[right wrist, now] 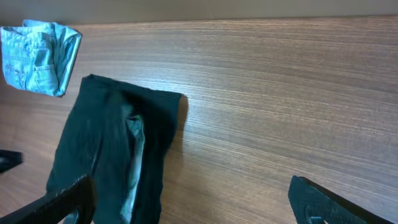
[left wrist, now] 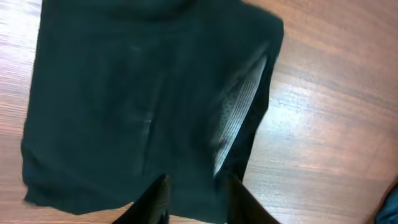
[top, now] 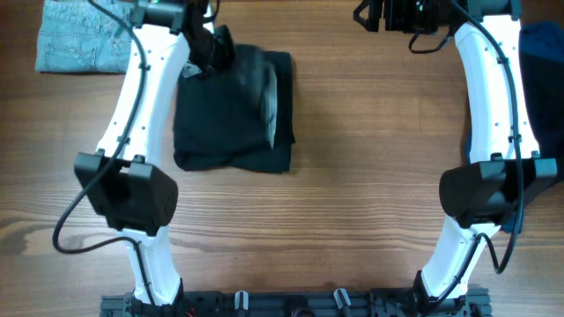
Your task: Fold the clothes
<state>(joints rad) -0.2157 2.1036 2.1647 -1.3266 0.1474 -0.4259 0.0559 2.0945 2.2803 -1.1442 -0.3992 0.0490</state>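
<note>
A black garment (top: 231, 110) lies folded into a rough rectangle on the wooden table, left of centre, with a grey inner lining showing along its right fold. It fills the left wrist view (left wrist: 137, 106) and shows in the right wrist view (right wrist: 106, 155). My left gripper (top: 214, 48) hovers over the garment's far edge, its fingers (left wrist: 198, 200) apart with cloth seen between them but not pinched. My right gripper (top: 381, 13) is at the far edge of the table, well right of the garment, wide open and empty (right wrist: 193, 202).
A folded light-blue pair of jeans (top: 79, 35) lies at the far left corner and shows in the right wrist view (right wrist: 37, 56). A dark blue cloth (top: 545, 70) sits at the right edge. Bare wooden table (top: 370, 158) lies between the arms.
</note>
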